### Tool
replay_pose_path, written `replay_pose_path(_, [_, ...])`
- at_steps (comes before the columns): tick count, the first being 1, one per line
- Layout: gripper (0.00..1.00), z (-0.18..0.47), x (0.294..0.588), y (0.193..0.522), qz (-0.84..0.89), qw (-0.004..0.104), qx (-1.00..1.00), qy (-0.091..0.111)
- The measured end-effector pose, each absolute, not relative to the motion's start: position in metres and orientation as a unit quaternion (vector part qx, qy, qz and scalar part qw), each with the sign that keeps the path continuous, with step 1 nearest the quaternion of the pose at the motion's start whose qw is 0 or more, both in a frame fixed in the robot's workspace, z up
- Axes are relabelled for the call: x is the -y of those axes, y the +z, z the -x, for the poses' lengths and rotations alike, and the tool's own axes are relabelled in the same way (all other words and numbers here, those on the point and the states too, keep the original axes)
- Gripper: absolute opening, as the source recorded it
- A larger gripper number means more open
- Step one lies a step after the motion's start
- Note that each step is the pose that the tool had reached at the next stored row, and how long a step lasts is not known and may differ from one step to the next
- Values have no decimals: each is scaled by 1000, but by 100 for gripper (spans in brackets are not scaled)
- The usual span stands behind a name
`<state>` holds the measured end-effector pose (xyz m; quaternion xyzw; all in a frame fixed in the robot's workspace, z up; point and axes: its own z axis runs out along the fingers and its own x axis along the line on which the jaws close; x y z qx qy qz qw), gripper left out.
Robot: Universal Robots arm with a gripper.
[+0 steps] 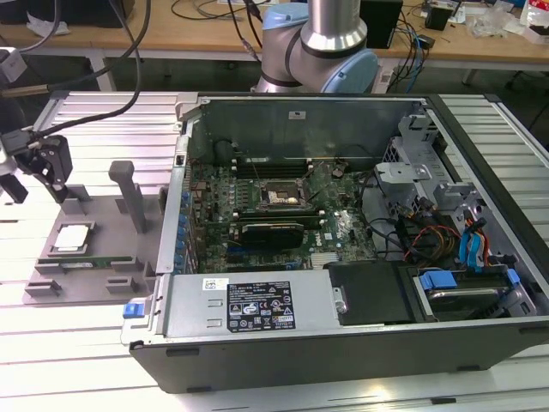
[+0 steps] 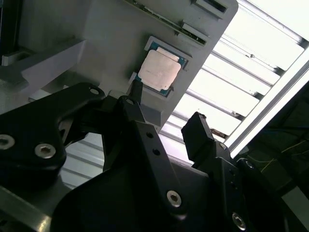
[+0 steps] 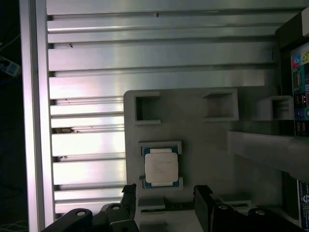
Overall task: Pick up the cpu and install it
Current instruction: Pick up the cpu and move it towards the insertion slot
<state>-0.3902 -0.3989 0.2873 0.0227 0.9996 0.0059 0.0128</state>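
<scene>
A robotics lab is showing itself here: a robot arm [image 1: 330, 39] is rising behind an opened desktop computer case [image 1: 343, 352] that is lying on a slotted aluminium table [image 1: 69, 369]. A grey parts fixture [image 1: 103, 219] is sitting alongside, and cables are trailing across a wooden workbench [image 1: 197, 41] behind.

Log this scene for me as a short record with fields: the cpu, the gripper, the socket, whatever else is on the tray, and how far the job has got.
cpu: lies flat in its recess on the grey tray, metal top up
gripper: open, empty, over the tray near the cpu, not touching it
socket: on the board inside the open case, appears empty
memory stick: on the tray, beside the cpu
job: cpu not yet picked up
</scene>
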Motion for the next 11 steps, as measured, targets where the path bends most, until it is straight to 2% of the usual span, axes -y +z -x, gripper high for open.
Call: replay_pose_path(11, [60,388,399,278,-22,13,-1000,4])
